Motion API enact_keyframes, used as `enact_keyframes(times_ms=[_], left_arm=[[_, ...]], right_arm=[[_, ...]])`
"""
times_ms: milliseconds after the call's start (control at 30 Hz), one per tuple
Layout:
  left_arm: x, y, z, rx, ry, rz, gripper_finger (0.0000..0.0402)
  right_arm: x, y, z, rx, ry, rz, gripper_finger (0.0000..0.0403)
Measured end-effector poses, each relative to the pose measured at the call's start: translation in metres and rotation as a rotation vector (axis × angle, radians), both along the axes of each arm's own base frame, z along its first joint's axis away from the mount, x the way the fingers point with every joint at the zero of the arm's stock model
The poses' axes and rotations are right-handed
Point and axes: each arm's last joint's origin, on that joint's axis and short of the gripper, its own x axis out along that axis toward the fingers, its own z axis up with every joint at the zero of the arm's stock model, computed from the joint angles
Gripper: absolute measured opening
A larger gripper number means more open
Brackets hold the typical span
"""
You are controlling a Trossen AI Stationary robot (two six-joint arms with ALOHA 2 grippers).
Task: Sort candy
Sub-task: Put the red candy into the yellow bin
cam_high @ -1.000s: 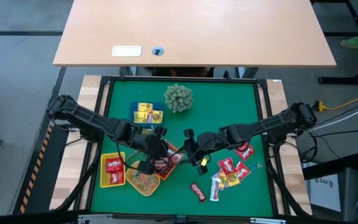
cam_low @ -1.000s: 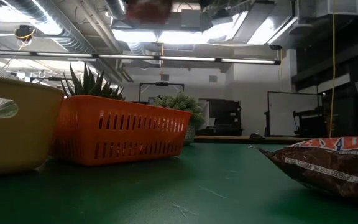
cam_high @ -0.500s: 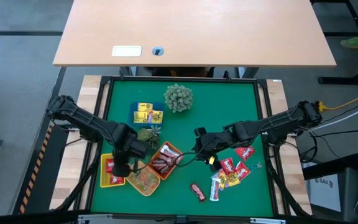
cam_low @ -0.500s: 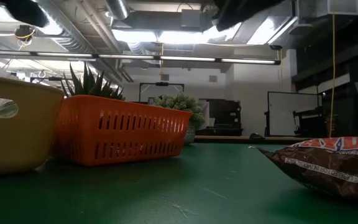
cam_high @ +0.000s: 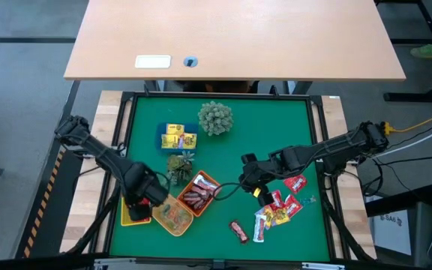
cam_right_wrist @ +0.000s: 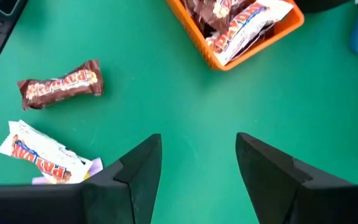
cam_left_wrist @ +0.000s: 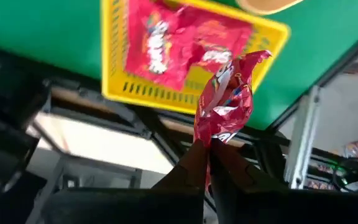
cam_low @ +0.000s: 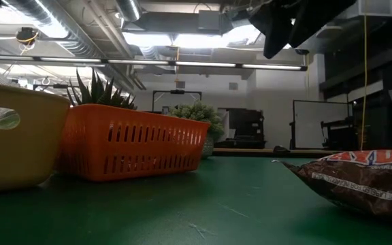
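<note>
Left gripper (cam_left_wrist: pixel 207 163) pinching a red packet (cam_left_wrist: pixel 224 99) above the yellow tray (cam_left_wrist: pixel 120 93), probably not touching it, right gripper (cam_right_wrist: pixel 197 168) half open, empty, over the green mat (cam_right_wrist: pixel 166 93).

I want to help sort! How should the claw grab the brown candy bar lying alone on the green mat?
Grab the brown bar across its narrow middle, coming straight down from above. It lies flat on the mat with bare space all round, so both long sides are free. The right claw, open, is nearest.
</note>
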Motion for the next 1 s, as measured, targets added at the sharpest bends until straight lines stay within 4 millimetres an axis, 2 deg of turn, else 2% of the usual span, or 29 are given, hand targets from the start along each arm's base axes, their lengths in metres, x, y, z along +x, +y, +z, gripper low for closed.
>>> enact_keyframes(times_ms=[300, 467, 600, 767, 867, 1000], left_arm=[[-0.005, -0.006, -0.002, 0.281, -0.108, 0.123, 0.0083], [-0.002, -0.005, -0.002, 0.330, -0.177, 0.121, 0.0100], [0.009, -0.007, -0.003, 0.373, -0.355, 0.100, 0.0101], [0.029, -0.011, -0.001, 0.422, -0.636, 0.003, 0.0102], [0.042, -0.012, 0.002, 0.399, -0.751, -0.025, 0.0102], [0.054, -0.013, 0.006, 0.360, -0.849, -0.054, 0.0102]], right_arm=[[-0.002, -0.001, -0.001, -0.006, 0.020, 0.000, 0.0205], [-0.009, -0.003, -0.005, -0.024, 0.105, -0.014, 0.0205], [-0.021, -0.007, -0.009, -0.044, 0.244, -0.134, 0.0205], [-0.039, -0.016, -0.019, -0.176, 0.404, -0.306, 0.0205], [-0.050, -0.019, -0.029, -0.219, 0.503, -0.336, 0.0205], [-0.062, -0.019, -0.050, -0.147, 0.637, -0.310, 0.0205]])
